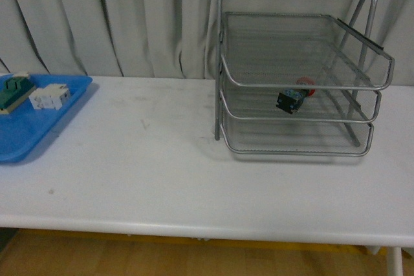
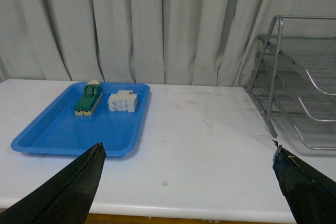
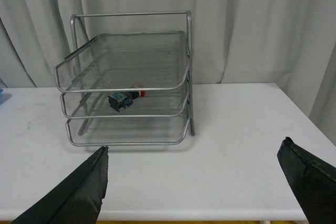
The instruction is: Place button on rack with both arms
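Left claw (image 2: 186, 182): black fingers (image 2: 68, 192) spread wide, holding nothing, above the white surface (image 1: 162, 172). Right claw (image 3: 194, 182): likewise wide open and empty. Rack (image 1: 297, 75): silver wire mesh, three tiers, standing on the surface's right part. Button (image 1: 294, 98): red cap, black and blue-green body, lying tilted on the rack's middle tier. Blue tray (image 1: 39, 121): far left, carrying a green block (image 2: 88, 100) and a white block (image 2: 123, 101) side by side.
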